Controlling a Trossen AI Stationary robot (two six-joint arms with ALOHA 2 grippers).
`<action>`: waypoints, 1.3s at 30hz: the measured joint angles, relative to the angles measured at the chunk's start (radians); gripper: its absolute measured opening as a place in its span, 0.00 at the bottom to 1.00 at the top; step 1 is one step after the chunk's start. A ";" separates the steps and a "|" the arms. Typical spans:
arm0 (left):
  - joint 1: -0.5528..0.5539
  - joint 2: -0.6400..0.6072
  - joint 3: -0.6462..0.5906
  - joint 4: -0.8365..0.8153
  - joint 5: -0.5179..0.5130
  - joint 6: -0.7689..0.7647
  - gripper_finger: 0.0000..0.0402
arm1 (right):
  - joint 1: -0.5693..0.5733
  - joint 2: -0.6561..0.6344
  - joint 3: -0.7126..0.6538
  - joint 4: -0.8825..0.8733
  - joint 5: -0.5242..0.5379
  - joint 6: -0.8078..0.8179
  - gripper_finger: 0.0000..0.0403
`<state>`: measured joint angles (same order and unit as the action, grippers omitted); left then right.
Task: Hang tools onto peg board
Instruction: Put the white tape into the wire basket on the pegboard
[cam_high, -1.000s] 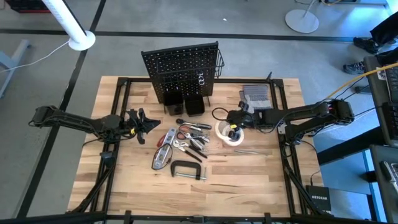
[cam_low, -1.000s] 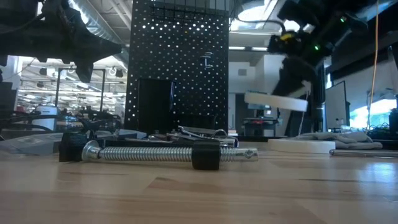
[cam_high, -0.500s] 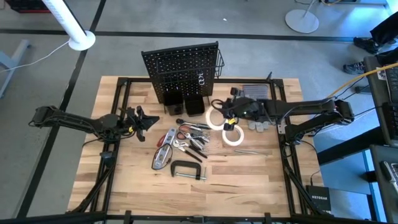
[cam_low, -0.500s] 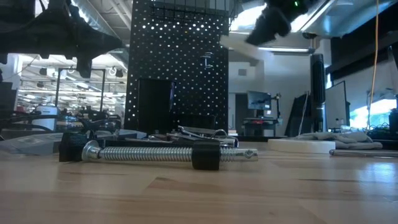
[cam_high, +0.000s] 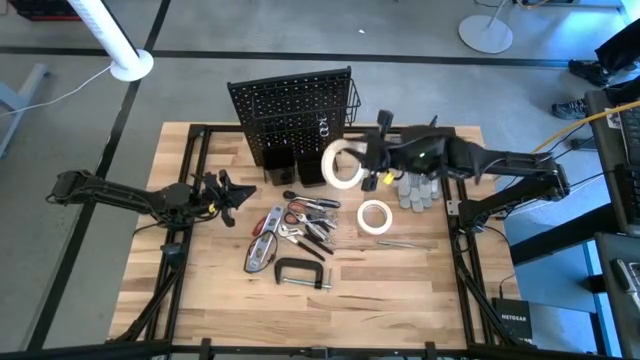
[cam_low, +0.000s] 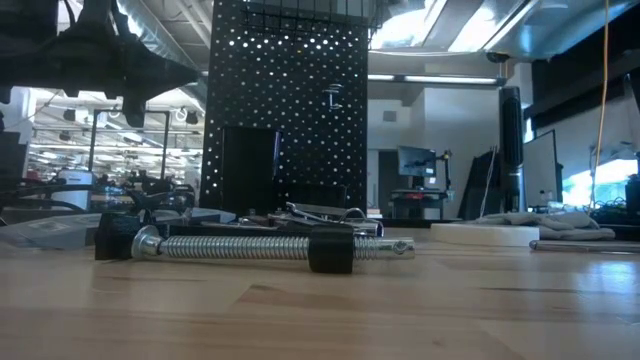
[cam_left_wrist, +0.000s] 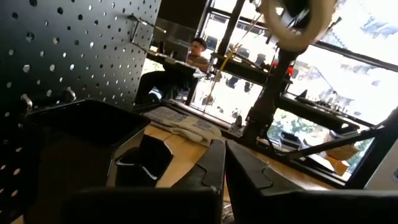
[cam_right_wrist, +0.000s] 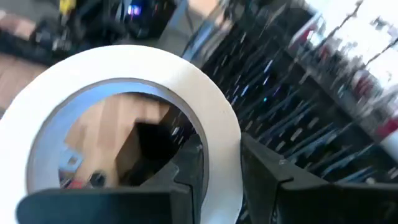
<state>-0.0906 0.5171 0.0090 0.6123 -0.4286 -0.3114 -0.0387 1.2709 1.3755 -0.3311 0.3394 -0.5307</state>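
Observation:
My right gripper is shut on a white tape roll, held high in front of the peg board's wire basket side. The left wrist view shows this roll aloft too. A second white roll lies flat on the table. The C-clamp, pliers, red utility knife and silver tool lie on the wood. My left gripper waits shut at the table's left, touching nothing. My right gripper pinches the wall of the tape roll, one finger inside the ring and one outside. The roll is lifted clear of the table and tilted, its opening facing the table's near left.
Two small black bins stand at the board's foot. Grey work gloves lie at the far right, under my right arm. The C-clamp's screw fills the low view's front; the flat roll sits right of it.
My right gripper has risen from just above the flat roll and moved toward the far edge and left, toward the peg board, carrying its tape roll. The roll has tipped from lying level to a partial tilt and has left the low view's top.

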 joint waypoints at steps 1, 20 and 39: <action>0.000 0.000 0.000 0.000 0.000 0.000 0.00 | 0.000 0.000 0.017 0.017 -0.010 -0.027 0.20; 0.000 0.000 0.000 0.003 -0.057 -0.026 0.00 | -0.224 0.226 0.198 0.665 -0.053 -0.500 0.21; 0.000 0.000 0.000 0.002 -0.057 -0.018 0.00 | -0.322 0.318 0.240 0.449 0.153 -0.501 0.22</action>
<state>-0.0906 0.5167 0.0090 0.6144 -0.4854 -0.3290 -0.3607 1.5887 1.6154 0.1177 0.4928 -1.0313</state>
